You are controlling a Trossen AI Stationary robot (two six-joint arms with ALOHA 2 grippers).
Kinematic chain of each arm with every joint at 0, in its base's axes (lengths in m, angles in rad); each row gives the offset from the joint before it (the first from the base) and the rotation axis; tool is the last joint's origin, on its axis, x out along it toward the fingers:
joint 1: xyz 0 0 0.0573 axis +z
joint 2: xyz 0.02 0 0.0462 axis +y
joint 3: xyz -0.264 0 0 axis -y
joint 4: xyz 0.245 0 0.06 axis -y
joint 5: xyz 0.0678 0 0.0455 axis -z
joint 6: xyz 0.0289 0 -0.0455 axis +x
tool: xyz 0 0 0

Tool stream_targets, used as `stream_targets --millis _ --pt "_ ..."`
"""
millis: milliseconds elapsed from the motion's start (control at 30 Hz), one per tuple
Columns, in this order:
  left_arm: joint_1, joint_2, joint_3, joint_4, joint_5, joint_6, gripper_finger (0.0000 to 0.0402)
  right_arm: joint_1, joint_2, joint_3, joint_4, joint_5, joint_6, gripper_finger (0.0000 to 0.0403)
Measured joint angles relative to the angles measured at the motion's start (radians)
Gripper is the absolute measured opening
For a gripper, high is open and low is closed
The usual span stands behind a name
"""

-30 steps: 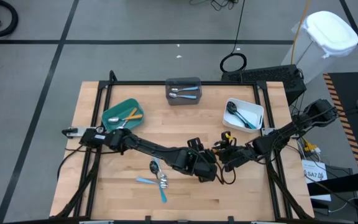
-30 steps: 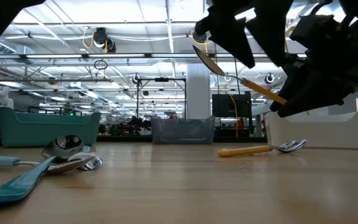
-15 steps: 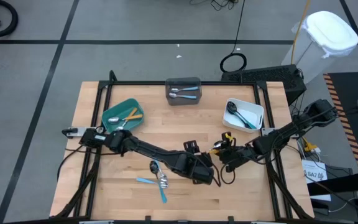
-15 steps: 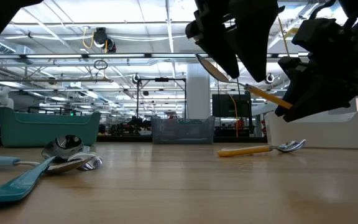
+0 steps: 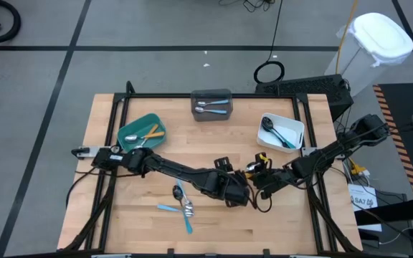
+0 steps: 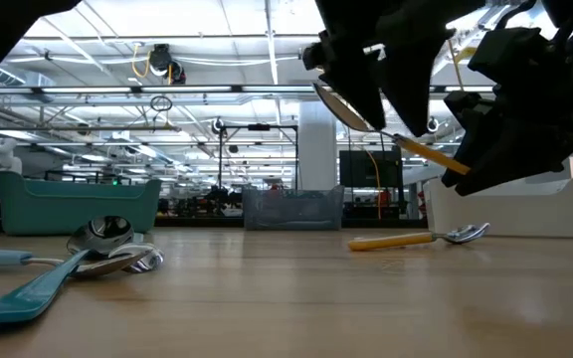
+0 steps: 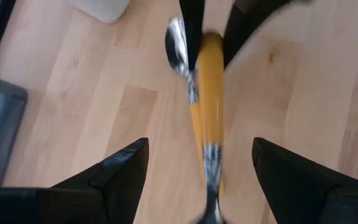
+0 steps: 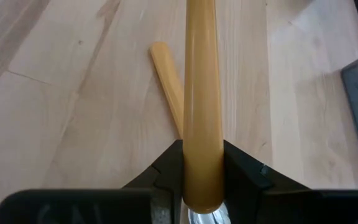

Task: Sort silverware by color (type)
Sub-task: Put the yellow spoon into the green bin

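An orange-handled spoon [image 6: 406, 144] hangs in the air above the table's middle, with my right gripper [image 6: 466, 164] shut on its handle. Its silver bowl [image 6: 338, 104] points toward my left arm. My left gripper [image 7: 199, 143] is open. Its two fingers [image 7: 120, 168] stand on either side of the spoon's silver neck [image 7: 210, 163] and touch nothing. A second orange-handled spoon [image 6: 406, 240] lies flat on the wood below. Several blue-handled pieces [image 5: 183, 209] lie in a small heap toward the near left. My right gripper pinches the orange handle near its free end [image 8: 202, 127] between its two fingers. The handle runs straight out ahead of the fingers, in line with them. The spoon is lifted clear of the table and slants upward, its bowl the higher end.
A teal bin [image 5: 131, 136] at the left holds orange-handled pieces. A grey bin [image 5: 211, 95] stands at the far middle with silver and blue pieces. A white bin [image 5: 296, 129] at the right holds dark-headed, blue-handled pieces. A black frame [image 5: 120, 107] borders the table.
My left gripper has tipped further downward, and its open fingers have come lower around the raised spoon's bowl end. My right gripper and the spoon have kept still.
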Motion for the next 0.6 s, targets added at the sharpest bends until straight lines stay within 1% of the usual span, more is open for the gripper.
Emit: stream_targets --millis 133,233,600 --pt "0.012 0.000 0.000 0.041 0.008 0.015 0.0284 0.000 0.000 0.000 0.000 0.000 0.000 0.0075" --pt "0.022 0.000 0.000 0.053 0.069 0.013 0.0278 0.000 0.000 0.000 0.000 0.000 0.000 0.0075" --pt "0.031 0.030 0.000 0.053 0.081 0.014 0.0203 0.000 0.000 0.000 -0.001 0.000 0.001 0.0075"
